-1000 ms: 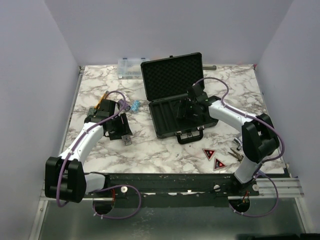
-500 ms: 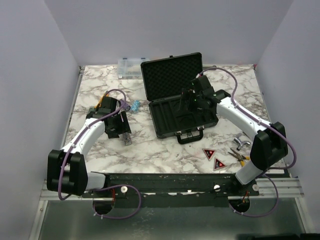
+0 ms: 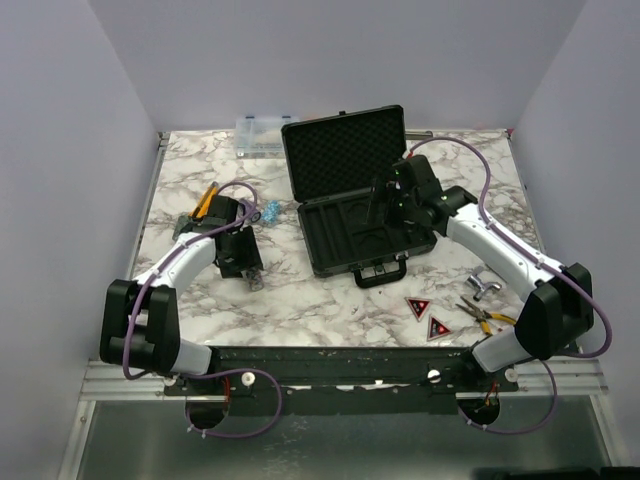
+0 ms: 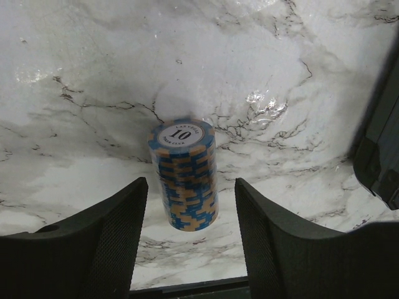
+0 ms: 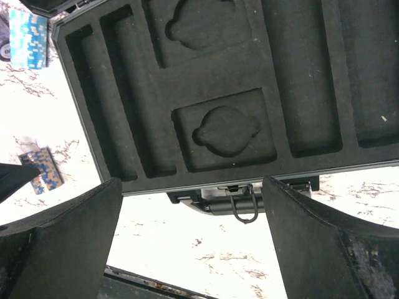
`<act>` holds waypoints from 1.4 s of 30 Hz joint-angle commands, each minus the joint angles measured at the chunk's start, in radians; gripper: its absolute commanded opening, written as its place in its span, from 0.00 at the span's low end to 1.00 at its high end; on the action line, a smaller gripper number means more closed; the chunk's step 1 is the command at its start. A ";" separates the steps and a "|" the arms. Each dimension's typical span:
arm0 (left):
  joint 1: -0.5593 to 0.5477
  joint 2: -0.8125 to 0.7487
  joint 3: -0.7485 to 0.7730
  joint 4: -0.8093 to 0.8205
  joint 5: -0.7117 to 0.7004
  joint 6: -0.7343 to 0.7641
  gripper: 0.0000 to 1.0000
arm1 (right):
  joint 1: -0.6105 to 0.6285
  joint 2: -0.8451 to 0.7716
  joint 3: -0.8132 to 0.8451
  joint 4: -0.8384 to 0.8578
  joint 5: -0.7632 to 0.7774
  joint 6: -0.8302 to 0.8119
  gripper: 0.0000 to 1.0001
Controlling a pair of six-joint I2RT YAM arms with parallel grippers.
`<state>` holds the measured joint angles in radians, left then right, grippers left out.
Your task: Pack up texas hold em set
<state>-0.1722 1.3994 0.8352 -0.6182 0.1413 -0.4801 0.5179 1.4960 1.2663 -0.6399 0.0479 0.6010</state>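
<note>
The left end effector (image 4: 190, 185) straddles an upright blue-and-orange stack of poker chips (image 4: 184, 171) standing on the white marble table (image 4: 93, 93). Its jaws are partly apart, with a gap showing beside the stack. The right end effector (image 5: 191, 182) hangs wide open and empty over the slotted foam tray of the open black hard briefcase (image 3: 345, 160).

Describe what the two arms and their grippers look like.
The left arm and right arm alike have white link shells, bulky black joints and a purple cable looped alongside. The left gripper and right gripper each carry two broad matte black fingers; the left's inner faces look finely textured.
</note>
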 commanded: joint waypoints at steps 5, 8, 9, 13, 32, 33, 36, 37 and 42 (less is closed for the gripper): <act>-0.003 0.045 -0.009 0.041 0.014 0.016 0.56 | 0.001 -0.020 -0.020 -0.034 0.025 -0.004 0.96; -0.003 0.055 -0.008 0.041 0.004 0.017 0.55 | 0.001 -0.019 -0.022 -0.032 0.023 -0.004 0.97; -0.003 0.057 -0.009 0.040 -0.004 0.016 0.54 | 0.001 -0.019 -0.021 -0.031 0.021 -0.004 0.96; -0.003 0.055 -0.013 0.043 -0.013 0.011 0.54 | 0.001 -0.022 -0.021 -0.024 0.013 -0.007 0.96; -0.003 0.078 0.007 0.030 -0.030 0.021 0.56 | 0.002 -0.025 -0.019 -0.022 0.003 -0.001 0.97; -0.003 0.083 0.006 0.031 -0.035 0.017 0.56 | 0.001 -0.027 -0.021 -0.021 0.003 0.002 0.97; -0.003 0.098 0.010 0.036 -0.027 0.003 0.56 | 0.001 -0.028 -0.023 -0.020 0.002 0.007 0.97; -0.003 0.099 0.011 0.040 -0.027 -0.001 0.56 | 0.002 -0.028 -0.025 -0.020 0.001 0.009 0.97; -0.003 0.096 0.029 0.040 -0.054 -0.009 0.57 | 0.001 -0.028 -0.028 -0.018 -0.005 0.017 0.97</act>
<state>-0.1722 1.4960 0.8345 -0.5846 0.1303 -0.4732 0.5179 1.4960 1.2533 -0.6464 0.0479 0.6048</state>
